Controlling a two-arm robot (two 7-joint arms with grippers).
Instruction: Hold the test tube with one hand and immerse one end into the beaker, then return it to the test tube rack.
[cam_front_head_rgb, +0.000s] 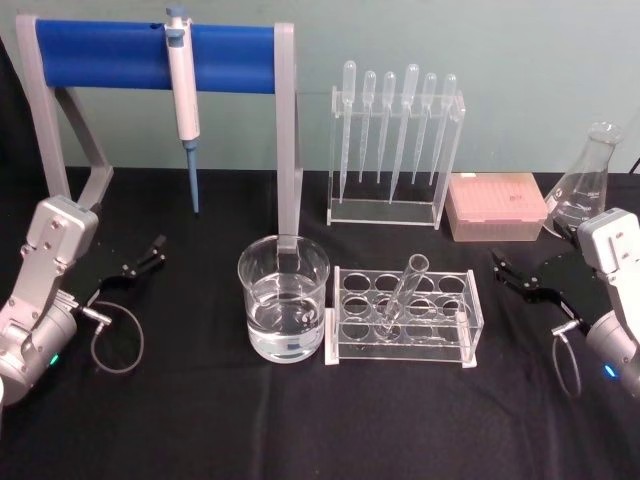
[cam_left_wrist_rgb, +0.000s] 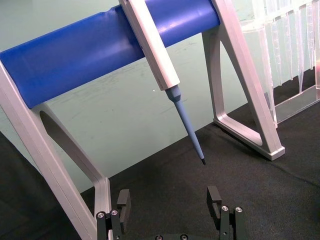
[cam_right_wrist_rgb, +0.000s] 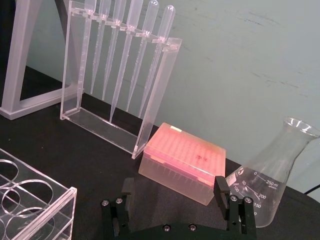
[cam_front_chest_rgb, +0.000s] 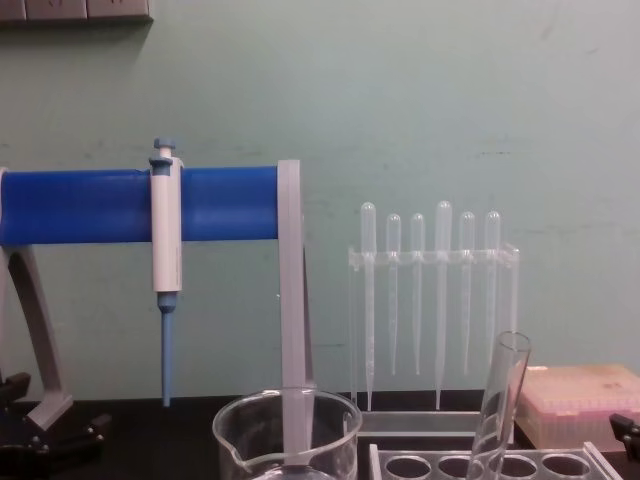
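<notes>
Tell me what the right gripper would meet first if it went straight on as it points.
Most likely the pink pipette tip box, sitting straight ahead of the right gripper, though depth is unclear.

Behind your worktop (cam_front_head_rgb: 200, 420) you had a plain, pale green wall (cam_front_chest_rgb: 420, 100). The worktop was black all over and met the wall at the back. High up on the wall's left, some grey plates (cam_front_chest_rgb: 75, 8) peeked in.

The head view looks steeply down over the whole table (cam_front_head_rgb: 200, 430); the chest view sits low, facing the wall (cam_front_chest_rgb: 400, 100) level across the beaker (cam_front_chest_rgb: 287, 435); each wrist view rides low and close, seemingly tilted somewhat downward; all four share the pipette rack (cam_front_head_rgb: 385, 213).
</notes>
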